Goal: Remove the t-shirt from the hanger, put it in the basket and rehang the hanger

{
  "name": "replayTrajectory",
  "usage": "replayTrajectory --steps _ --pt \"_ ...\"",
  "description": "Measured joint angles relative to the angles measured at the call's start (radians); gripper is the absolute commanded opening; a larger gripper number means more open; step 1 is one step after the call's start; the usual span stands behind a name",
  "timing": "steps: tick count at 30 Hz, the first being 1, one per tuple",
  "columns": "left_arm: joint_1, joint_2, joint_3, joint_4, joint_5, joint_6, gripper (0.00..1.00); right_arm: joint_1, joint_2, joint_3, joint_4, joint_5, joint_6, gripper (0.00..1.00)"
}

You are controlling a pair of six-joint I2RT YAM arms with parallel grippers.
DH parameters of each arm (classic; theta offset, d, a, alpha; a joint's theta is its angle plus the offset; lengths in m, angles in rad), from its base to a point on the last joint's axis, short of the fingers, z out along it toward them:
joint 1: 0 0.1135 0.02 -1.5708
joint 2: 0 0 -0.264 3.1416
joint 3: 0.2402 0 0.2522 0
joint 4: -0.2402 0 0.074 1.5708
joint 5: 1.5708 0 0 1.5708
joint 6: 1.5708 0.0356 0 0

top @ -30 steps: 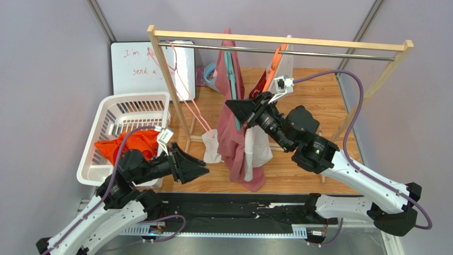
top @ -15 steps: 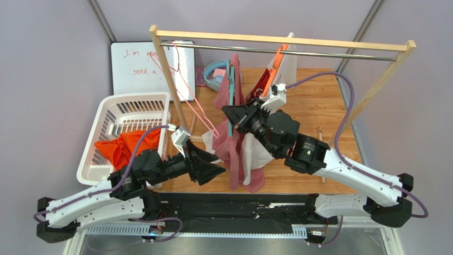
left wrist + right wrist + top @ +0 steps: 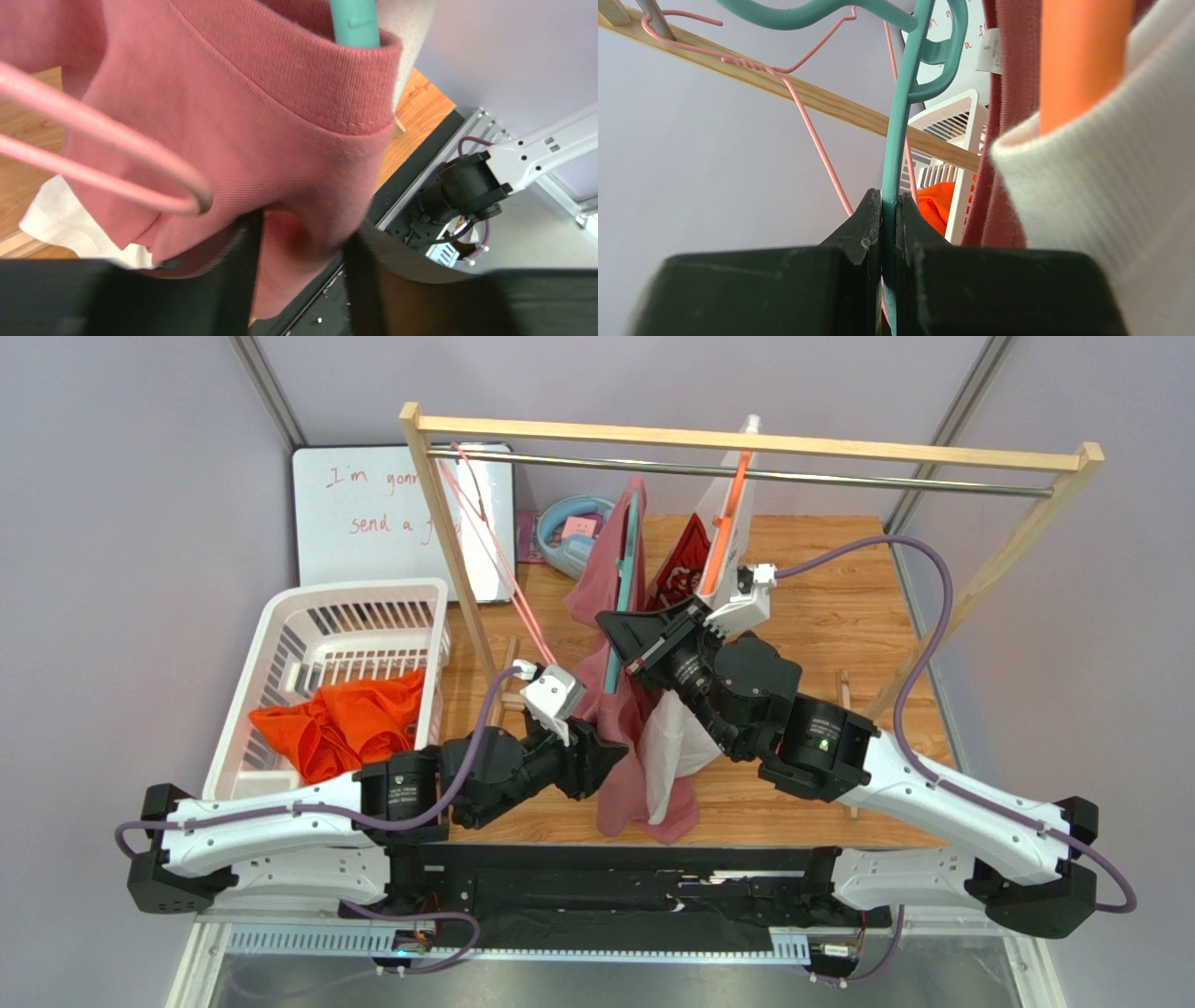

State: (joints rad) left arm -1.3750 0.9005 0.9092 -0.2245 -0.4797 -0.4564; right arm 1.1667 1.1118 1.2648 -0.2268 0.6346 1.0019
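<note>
Right gripper (image 3: 882, 203) clamps flat on the thin, smooth teal plastic hanger (image 3: 901, 126); left gripper (image 3: 300, 234) has the soft knitted pink t-shirt (image 3: 281, 105) between its fingers, grip not clear.

white arms (image 3: 267, 829), blk joints (image 3: 817, 737), purple cables (image 3: 936, 609); blk left claw (image 3: 615, 756), right claw (image 3: 617, 637)

The top camera looks down from high at six o'clock over the whole rack (image 3: 744, 441). Both wrist cameras sit very close, sharing the teal hanger (image 3: 354, 17) and pink t-shirt (image 3: 281, 98).
</note>
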Motion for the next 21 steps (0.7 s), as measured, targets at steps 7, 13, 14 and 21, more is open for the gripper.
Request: replayTrajectory --steps 7,13,14,21 --pt "-0.013 -0.002 -0.001 -0.02 -0.031 -0.025 0.0 0.0 -0.022 -0.023 0.008 0.012 0.019 0.0" --pt "-0.018 -0.046 -0.05 0.001 -0.013 -0.07 0.0 0.002 -0.029 -0.032 -0.002 0.023 0.012 0.0" --pt "-0.018 -0.06 -0.067 0.012 -0.009 -0.081 0.0 0.004 -0.029 -0.036 -0.002 0.027 0.006 0.0" --pt "-0.014 -0.182 -0.177 0.045 -0.004 -0.168 0.0 0.003 -0.031 -0.063 0.0 0.029 -0.008 0.0"
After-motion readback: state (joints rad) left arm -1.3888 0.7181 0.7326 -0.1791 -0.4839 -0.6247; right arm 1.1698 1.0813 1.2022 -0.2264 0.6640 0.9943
